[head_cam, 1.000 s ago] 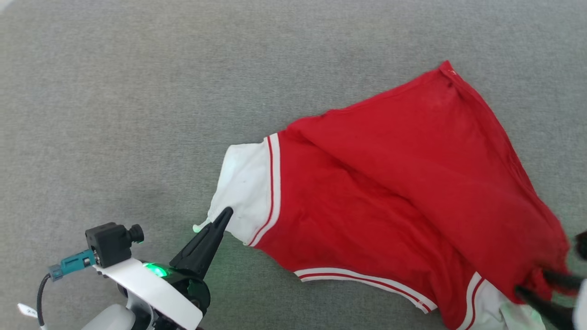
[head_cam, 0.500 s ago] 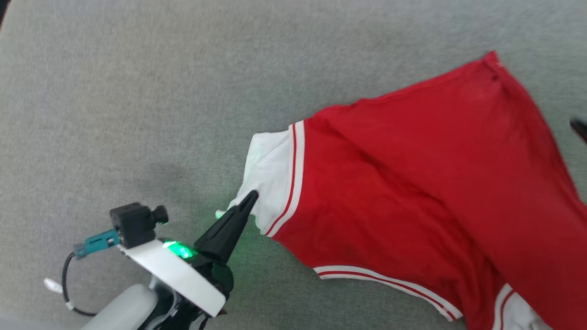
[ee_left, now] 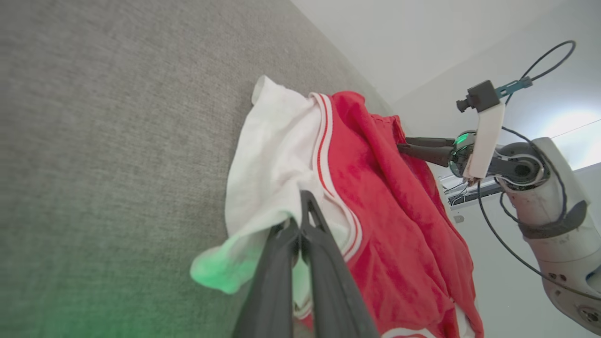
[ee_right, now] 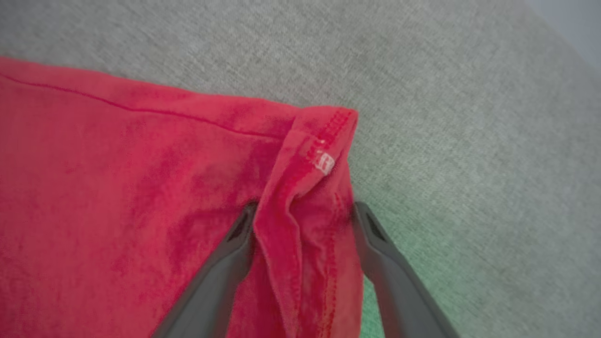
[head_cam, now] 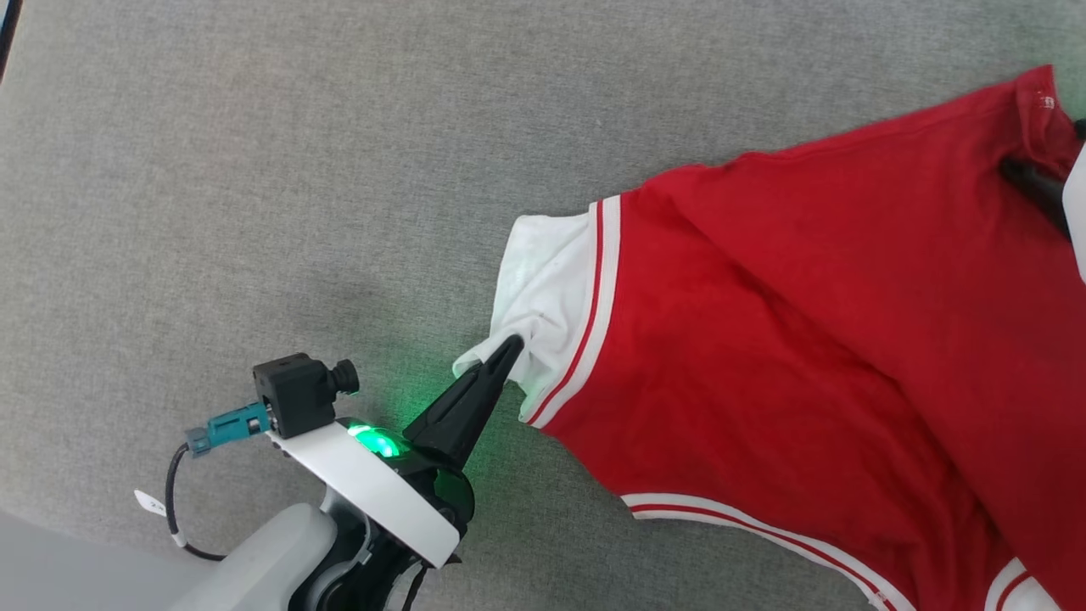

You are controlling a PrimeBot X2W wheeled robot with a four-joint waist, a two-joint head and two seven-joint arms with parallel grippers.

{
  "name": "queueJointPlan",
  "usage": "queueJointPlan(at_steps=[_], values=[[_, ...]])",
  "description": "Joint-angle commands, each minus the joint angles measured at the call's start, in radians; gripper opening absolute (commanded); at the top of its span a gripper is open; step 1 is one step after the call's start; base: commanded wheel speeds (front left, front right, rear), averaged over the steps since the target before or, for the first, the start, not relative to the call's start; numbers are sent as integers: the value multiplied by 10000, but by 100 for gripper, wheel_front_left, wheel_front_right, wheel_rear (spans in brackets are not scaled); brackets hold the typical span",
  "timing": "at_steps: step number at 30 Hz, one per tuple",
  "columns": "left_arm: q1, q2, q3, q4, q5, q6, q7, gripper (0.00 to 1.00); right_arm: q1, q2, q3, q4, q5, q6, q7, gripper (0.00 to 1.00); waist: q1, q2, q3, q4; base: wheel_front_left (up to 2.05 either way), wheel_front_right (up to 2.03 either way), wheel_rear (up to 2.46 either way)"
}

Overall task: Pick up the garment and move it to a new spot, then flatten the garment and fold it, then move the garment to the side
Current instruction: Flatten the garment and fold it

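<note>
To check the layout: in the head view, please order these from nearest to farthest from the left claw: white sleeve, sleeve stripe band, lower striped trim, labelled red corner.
1. White sleeve, pinched in the left claw.
2. Sleeve stripe band, just right of it.
3. Lower striped trim, bottom right.
4. Labelled red corner, far top right.

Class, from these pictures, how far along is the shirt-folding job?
Looks done: the shirt lies spread on the grey surface. In hand: left pincer shut on the white sleeve, right pincer open astride a red hem corner. Left: smoothing, folding, moving aside.
</note>
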Motion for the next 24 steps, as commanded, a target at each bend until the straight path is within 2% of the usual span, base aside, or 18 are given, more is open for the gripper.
queueJointPlan(at_steps=[1,2,3,8,12,17,18,24], values=[[-161,-16,-19,72,1,-66,-49,0,198,118,461,388,120,-1,8,44,0,0,25,29,0,0,0],[-171,-14,-19,125,-14,-70,-79,0,137,117,506,543,230,-1,-82,12,0,0,18,15,0,0,0],[-198,8,-6,216,1,-63,-103,0,59,108,543,664,302,-2,-188,0,0,0,-11,-14,0,0,0],[-641,222,26,625,360,-58,-33,0,-648,177,356,1115,493,-13,-1100,0,0,0,-223,-339,0,0,0],[-1756,457,418,1116,573,29,200,0,-1552,725,-259,1795,546,-7,-2394,0,0,0,-496,-742,0,0,0],[-3632,427,1221,1895,474,276,430,0,-2778,1415,-1116,2953,265,-4,-3790,0,0,0,-628,-1183,0,0,0],[-3632,427,1221,1895,474,276,430,0,-2778,1415,-1116,2953,265,-4,-3790,0,0,0,-628,-1183,0,0,0],[-6912,179,2150,3643,506,644,876,0,-4703,2154,-1800,4402,-351,-4,-4981,0,0,0,-467,-1577,0,0,0]])
